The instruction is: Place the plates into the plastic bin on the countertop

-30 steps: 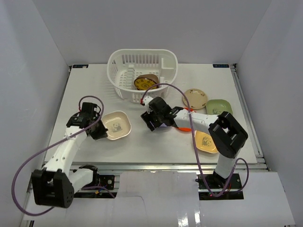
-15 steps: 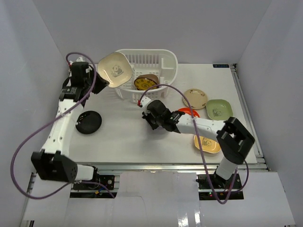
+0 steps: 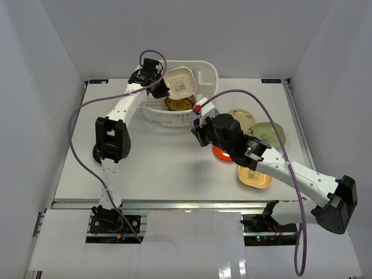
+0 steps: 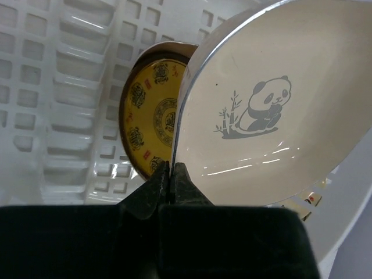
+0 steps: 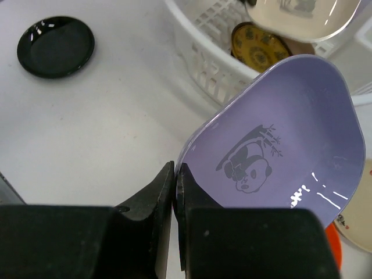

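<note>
My left gripper [image 4: 170, 168] is shut on the rim of a cream rounded-square plate [image 4: 273, 110] with a panda print, held tilted over the white plastic bin [image 3: 203, 72]. An amber round plate [image 4: 154, 113] leans inside the bin. My right gripper [image 5: 176, 168] is shut on the edge of a purple plate [image 5: 279, 145], held above the countertop [image 3: 157, 168] just in front of the bin [image 5: 203, 64]. In the top view the right gripper [image 3: 199, 125] hides the purple plate.
An orange plate [image 3: 222, 153], a yellow one [image 3: 254, 176], a beige round one [image 3: 239, 120] and a pale green one [image 3: 269, 132] lie at the right. A black plate [image 5: 56, 45] lies at the left, partly behind the left arm [image 3: 111, 139].
The left arm carried the cream plate from the table's left side up and over the bin, uncovering the black plate. The right gripper shut on the purple plate and lifted it toward the bin.
</note>
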Motion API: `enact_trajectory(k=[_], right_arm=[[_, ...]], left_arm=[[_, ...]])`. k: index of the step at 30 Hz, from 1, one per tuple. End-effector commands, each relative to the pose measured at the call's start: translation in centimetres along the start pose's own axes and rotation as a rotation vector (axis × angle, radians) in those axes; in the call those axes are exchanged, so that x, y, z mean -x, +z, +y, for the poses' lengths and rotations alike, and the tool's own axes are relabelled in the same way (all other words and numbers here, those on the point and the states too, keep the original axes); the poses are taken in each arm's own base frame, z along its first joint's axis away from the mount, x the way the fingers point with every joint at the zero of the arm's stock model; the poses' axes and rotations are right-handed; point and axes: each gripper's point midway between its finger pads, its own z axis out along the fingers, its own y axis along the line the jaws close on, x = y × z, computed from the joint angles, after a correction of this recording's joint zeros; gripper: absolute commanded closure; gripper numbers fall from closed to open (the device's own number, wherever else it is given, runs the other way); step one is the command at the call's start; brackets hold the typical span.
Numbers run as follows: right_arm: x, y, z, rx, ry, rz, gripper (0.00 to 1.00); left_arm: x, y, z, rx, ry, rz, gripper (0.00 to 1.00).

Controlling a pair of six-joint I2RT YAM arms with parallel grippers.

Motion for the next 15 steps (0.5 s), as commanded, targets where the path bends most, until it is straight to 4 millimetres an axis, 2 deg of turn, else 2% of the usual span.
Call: enact_trajectory(k=[1,3,4,5,6,7,8,9,10,11,12,13,14,15], right_arm=[[4.9,-0.6,-2.4,-0.087,-0.009,-0.097,0.92],[6.0,0.1,-3.7,-0.107,-0.030,-0.112,0.92],[7.0,1.1,-3.8,-0.097,-0.038,-0.116,0.92],[7.4,1.8,-5.0,-0.109,-0.032,-0.115,0.92],[8.0,2.4,-5.3,-0.096,-0.030,-0.119,0.92],[9.9,2.9,-5.5,-0.079,-0.026,-0.153,0.92],[9.2,5.0,-5.4,-0.049,-0.021,-0.123,0.92],[9.7,5.7,-6.1,-0.058,-0.019,-0.124,0.92],[11.8,5.9,-6.2,-0.052,-0.021,-0.162,0.92],[11.3,7.5,-6.4,-0.046,-0.025,-0.141,0.92],[11.8,8.0,-6.9,-0.044,-0.033,-0.148,0.92],[13.6,8.2,-6.7,-0.023,-0.044,-0.183,0.92],[12.7,10.1,-7.0,-0.019,-0.052,-0.157,0.92],[12.8,10.9,-7.2,-0.016,-0.070,-0.153,0.92]], left_arm=[[0.6,0.3,-1.5,-0.005,0.054,0.010,0.93],[0.7,0.5,-1.3,0.012,0.071,0.011,0.75],[1.3,0.0,-1.5,0.004,0.077,-0.008,0.53],[1.5,-0.4,-1.6,-0.002,0.082,-0.016,0.42],[2.0,-1.2,-2.2,-0.027,0.097,-0.038,0.32],[2.7,-2.3,-3.1,-0.062,0.108,-0.062,0.24],[4.7,-5.2,-4.8,-0.111,0.115,-0.135,0.13],[5.7,-6.7,-5.2,-0.124,0.121,-0.170,0.10],[6.8,-8.2,-5.2,-0.127,0.122,-0.208,0.07],[8.5,-11.6,-5.9,-0.147,0.122,-0.272,0.07],[8.3,-12.4,-4.8,-0.132,0.112,-0.268,0.07],[9.1,-13.6,-3.4,-0.121,0.074,-0.284,0.07],[9.7,-18.0,-3.6,-0.159,0.059,-0.339,0.09],[9.6,-19.6,-2.7,-0.163,0.042,-0.358,0.10]])
